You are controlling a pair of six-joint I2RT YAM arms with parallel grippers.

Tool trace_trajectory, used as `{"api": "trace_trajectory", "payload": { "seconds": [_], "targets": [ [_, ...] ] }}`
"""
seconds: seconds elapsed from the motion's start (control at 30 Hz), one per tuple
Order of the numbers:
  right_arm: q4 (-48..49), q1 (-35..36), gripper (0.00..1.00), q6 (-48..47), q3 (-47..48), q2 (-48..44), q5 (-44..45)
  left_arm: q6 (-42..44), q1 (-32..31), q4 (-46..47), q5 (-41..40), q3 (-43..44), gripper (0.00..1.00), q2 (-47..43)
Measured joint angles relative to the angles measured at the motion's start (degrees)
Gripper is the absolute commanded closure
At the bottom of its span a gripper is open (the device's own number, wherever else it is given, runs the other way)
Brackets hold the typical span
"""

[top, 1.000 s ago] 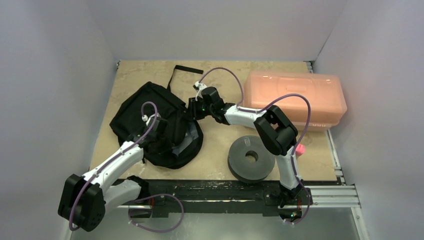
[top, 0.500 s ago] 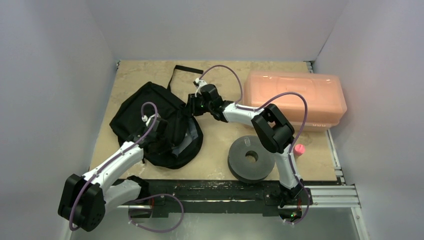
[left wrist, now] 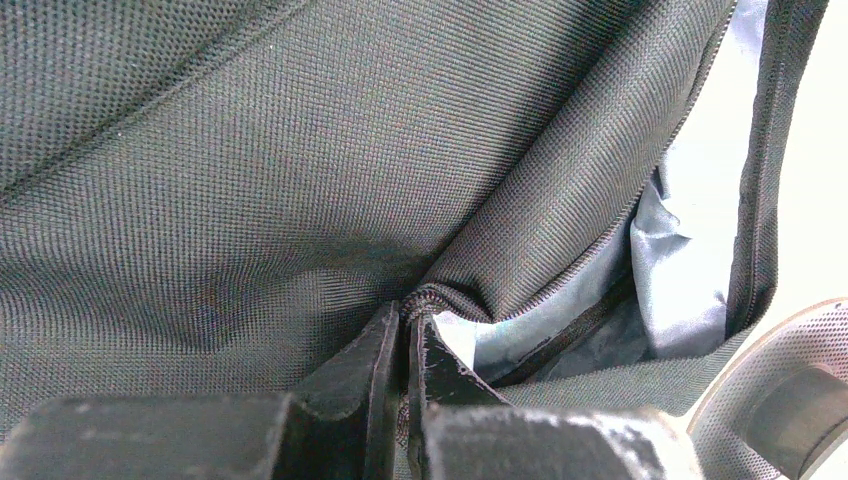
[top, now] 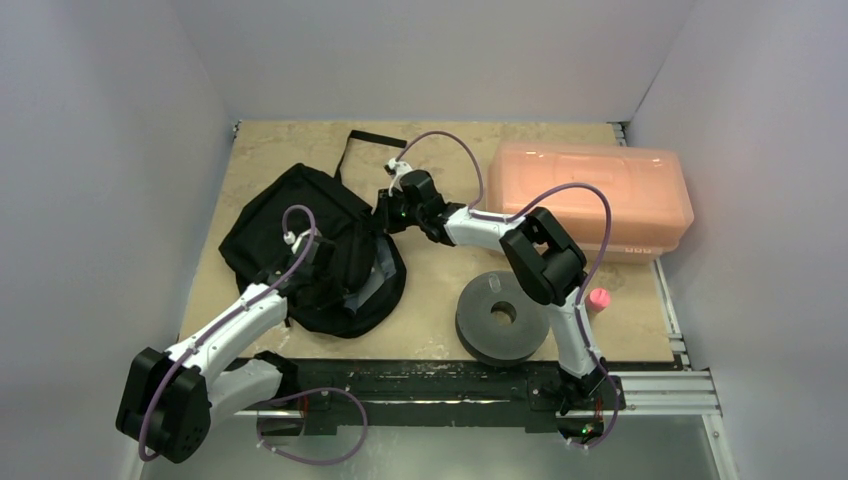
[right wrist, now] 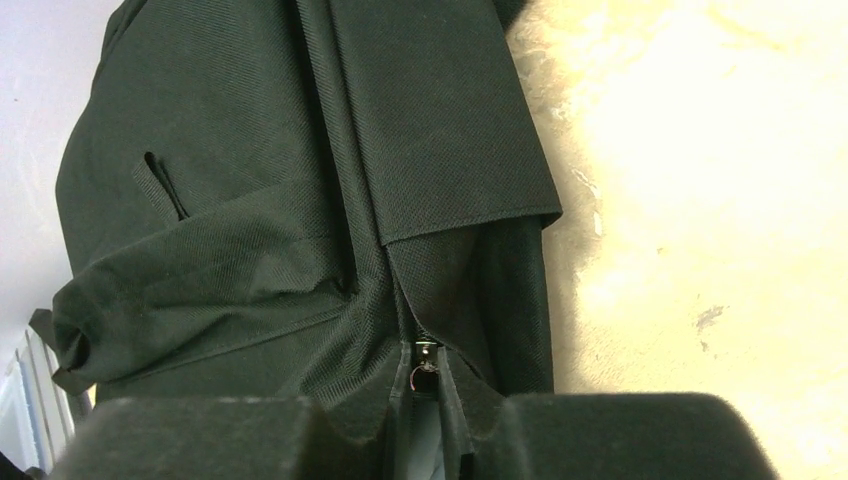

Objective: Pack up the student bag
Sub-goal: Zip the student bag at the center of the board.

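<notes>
The student bag (top: 295, 225), a floppy black backpack, lies at the left of the table with its long strap (top: 350, 150) trailing to the back. Its zip opening shows pale grey lining (top: 372, 285). My left gripper (top: 320, 278) is shut on a fold of the bag's fabric at the edge of the opening (left wrist: 420, 305); the lining (left wrist: 690, 220) shows to the right of it. My right gripper (top: 384, 213) is at the bag's far right edge and is closing on the metal zipper pull (right wrist: 425, 352) of the bag (right wrist: 250, 190).
A translucent orange lidded box (top: 590, 190) stands at the back right. A dark grey round spool (top: 503, 315) lies at the front centre, also showing at the left wrist view's corner (left wrist: 790, 400). A small pink object (top: 598, 298) sits beside the right arm.
My right gripper has shifted slightly toward the back along the bag's edge at the zipper pull. The left gripper has held still on the fabric.
</notes>
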Motion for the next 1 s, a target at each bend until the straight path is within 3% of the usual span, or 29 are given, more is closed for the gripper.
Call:
{"api": "trace_trajectory", "payload": {
  "seconds": [0.07, 0.2, 0.23, 0.37, 0.6, 0.83, 1.0],
  "targets": [
    [0.4, 0.0, 0.99, -0.4, -0.2, 0.0, -0.2, 0.0, 0.0, 0.0, 0.0, 0.0, 1.0, 0.0],
    [1.3, -0.3, 1.0, -0.5, -0.3, 0.0, -1.9, 0.2, 0.0, 0.1, 0.5, 0.0, 1.0, 0.0],
    [1.6, -0.5, 1.0, -0.3, -0.5, 0.0, -2.6, 0.4, 0.0, 0.3, 0.8, 0.0, 0.94, 0.0],
    [2.4, -1.2, 1.0, 1.0, -1.6, -0.3, -5.6, 1.5, 0.0, 1.3, 3.7, -0.4, 0.56, -1.3],
    [3.1, -2.4, 1.0, 3.2, -3.9, -2.6, -9.6, 2.9, 0.0, 0.8, 8.3, 1.4, 0.22, -7.5],
    [5.1, -2.8, 1.0, 8.8, -6.1, -4.8, -16.2, 3.8, 1.2, 1.4, 7.1, 11.8, 0.22, -0.9],
    [2.8, -2.8, 1.0, 8.7, -6.9, -8.4, -17.6, 4.6, 3.0, 4.4, 8.9, 12.6, 0.25, 2.6]
  ]
}}
